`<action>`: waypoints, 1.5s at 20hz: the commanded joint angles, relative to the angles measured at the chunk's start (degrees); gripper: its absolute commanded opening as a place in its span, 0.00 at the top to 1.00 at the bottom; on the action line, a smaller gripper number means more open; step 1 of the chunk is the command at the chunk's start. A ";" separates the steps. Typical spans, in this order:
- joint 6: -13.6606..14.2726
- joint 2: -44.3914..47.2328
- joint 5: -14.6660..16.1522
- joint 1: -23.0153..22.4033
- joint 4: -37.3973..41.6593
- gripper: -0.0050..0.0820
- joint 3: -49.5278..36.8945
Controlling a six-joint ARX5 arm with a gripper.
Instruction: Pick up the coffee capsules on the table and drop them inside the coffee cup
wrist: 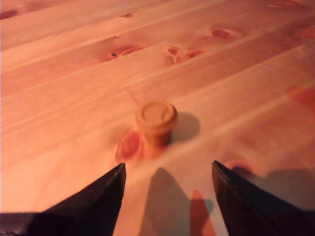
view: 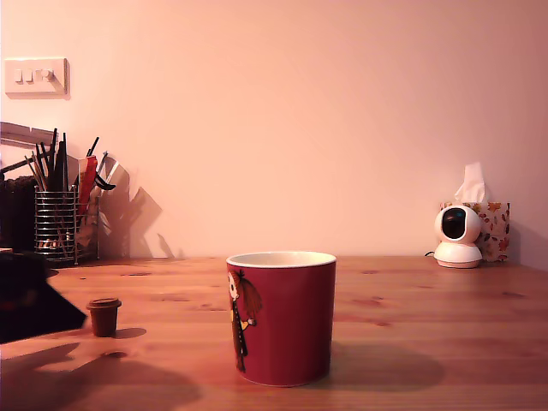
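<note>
Standing upright on the bench [wrist: 59,64], 1 capsule [wrist: 156,123] looks light, stiff and slippery; the end effector [wrist: 168,164], partly open and empty, should pinch its tapered sides.

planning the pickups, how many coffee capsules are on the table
1. The capsule stands on the table, at the exterior view's left of the mug, ahead of the open gripper. The mug's inner bottom is hidden.

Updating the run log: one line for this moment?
phase: pre-grasp | gripper: open, empty | capsule: standing on table, ahead of gripper | mug: upright, apart from capsule
</note>
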 commanded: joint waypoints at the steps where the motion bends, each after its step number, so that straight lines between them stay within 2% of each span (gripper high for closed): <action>1: 0.46 2.16 0.46 -0.17 0.72 0.36 1.79; 14: 0.83 14.45 3.08 -0.17 0.46 0.37 10.73; 20: 1.14 15.98 3.04 -0.17 0.07 0.38 10.91; 21: 2.23 16.17 3.06 -0.17 0.15 0.40 10.91; 23: 2.34 16.17 3.04 -0.15 0.24 0.45 10.91; 30: 2.34 16.17 2.84 -0.11 0.26 0.45 10.91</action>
